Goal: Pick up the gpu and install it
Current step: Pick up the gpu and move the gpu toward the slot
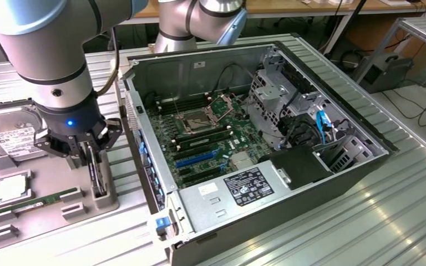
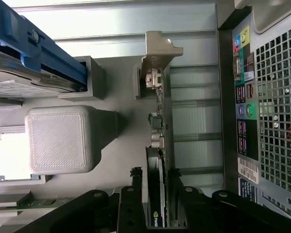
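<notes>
my gripper (image 1: 91,157) at the lower left of the exterior view, fingers (image 2: 136,206) closing on the gpu (image 2: 157,145) from both faces, card upright in its gray tray (image 1: 57,172) slot, open computer case (image 1: 198,216) just beside

A robotics lab: a robot arm (image 1: 50,61) over a ribbed metal bench (image 1: 361,221), an open PC (image 1: 198,69), and cables (image 1: 416,108) behind.

The silver-grey jointed robot arm (image 1: 50,50) descends near-vertically at the exterior view's left. Its lower wrist section is black, with a small blue indicator light (image 1: 69,123) lit. The black linkage gripper (image 1: 91,160) points straight down.
</notes>
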Robot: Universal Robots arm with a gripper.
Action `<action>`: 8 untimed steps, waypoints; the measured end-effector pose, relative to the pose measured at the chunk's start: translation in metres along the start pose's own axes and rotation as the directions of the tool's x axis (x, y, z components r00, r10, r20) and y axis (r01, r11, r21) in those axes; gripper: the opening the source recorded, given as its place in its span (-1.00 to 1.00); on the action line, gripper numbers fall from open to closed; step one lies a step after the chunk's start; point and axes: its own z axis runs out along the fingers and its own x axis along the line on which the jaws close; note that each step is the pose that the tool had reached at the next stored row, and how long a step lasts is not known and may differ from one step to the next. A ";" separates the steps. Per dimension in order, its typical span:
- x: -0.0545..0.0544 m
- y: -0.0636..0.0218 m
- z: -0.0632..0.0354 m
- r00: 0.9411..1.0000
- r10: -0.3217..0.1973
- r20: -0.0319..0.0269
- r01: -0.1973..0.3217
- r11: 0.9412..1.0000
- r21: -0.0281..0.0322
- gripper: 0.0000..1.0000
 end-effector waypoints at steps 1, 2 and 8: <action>0.000 0.0000 0.0000 1.000 0.000 0.000 0.000 1.000 0.000 -0.30; 0.000 0.0000 0.0000 1.000 0.000 0.000 0.000 1.000 0.000 -0.45; 0.000 0.0000 0.0002 0.999 -0.035 -0.001 0.035 0.999 0.000 -0.47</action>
